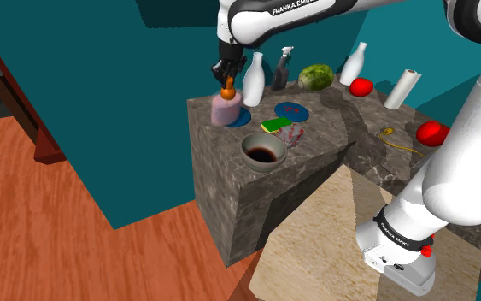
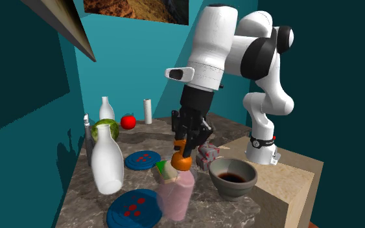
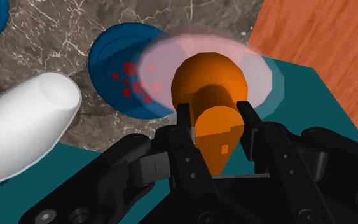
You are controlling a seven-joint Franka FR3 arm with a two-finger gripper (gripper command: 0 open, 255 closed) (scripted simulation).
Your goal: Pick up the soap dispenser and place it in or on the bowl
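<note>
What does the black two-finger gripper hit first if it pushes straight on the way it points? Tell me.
The black two-finger gripper points down, shut on the orange pump of the pink translucent soap dispenser; going on, it would likely meet that pump's round head, then the pink body below.

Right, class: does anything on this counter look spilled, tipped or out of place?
Nothing spilled or tipped. Only oddity: the gripper clasps the pink soap dispenser by its orange pump, near a corner of the counter.

Even bright light, soft shadows
</note>
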